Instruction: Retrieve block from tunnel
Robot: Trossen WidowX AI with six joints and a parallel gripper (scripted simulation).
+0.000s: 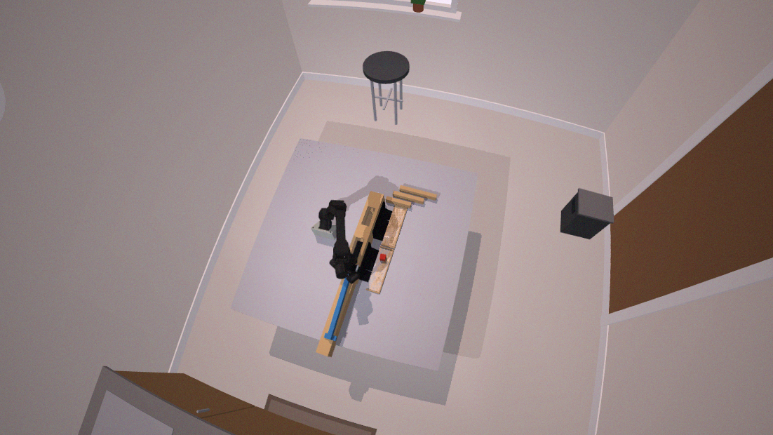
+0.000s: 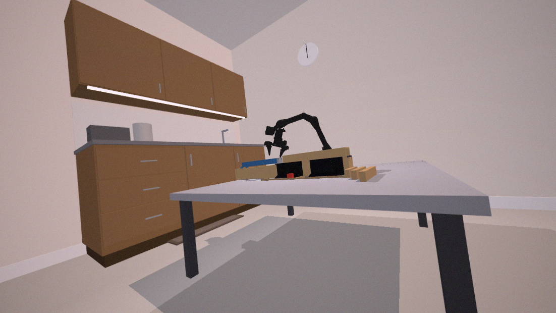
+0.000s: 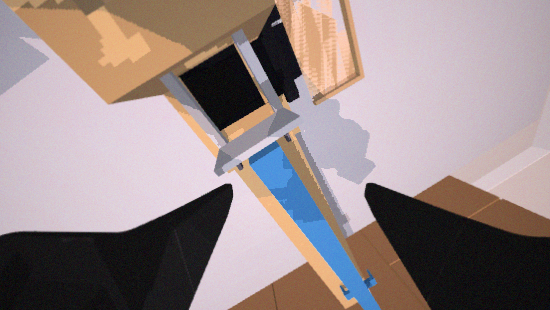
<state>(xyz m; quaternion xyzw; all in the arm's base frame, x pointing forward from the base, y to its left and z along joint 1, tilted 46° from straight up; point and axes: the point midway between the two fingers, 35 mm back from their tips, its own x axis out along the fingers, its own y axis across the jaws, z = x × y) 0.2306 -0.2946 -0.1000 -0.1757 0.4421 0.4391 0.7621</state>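
1. Top view: I see the small red cubic block (image 1: 382,257) (image 2: 290,175) in the shallow wooden tray (image 1: 395,226) (image 3: 359,70) beside the long tan wooden tunnel (image 1: 363,233) (image 2: 315,153) (image 3: 150,30), outside it. My reach could fail if I descend misaligned and strike the tray's rim.
2. Exterior view: the black two-fingered hand (image 1: 354,274) (image 2: 275,154) (image 3: 297,189) is spread, holding nothing, above the blue bar (image 1: 338,309) (image 2: 259,162) (image 3: 310,210). Lateral travel at low height could snag the tunnel.
3. Wrist view: the grey handle frame (image 3: 257,145) lies ahead of the fingertips; the block is out of frame, so closing here would miss it.
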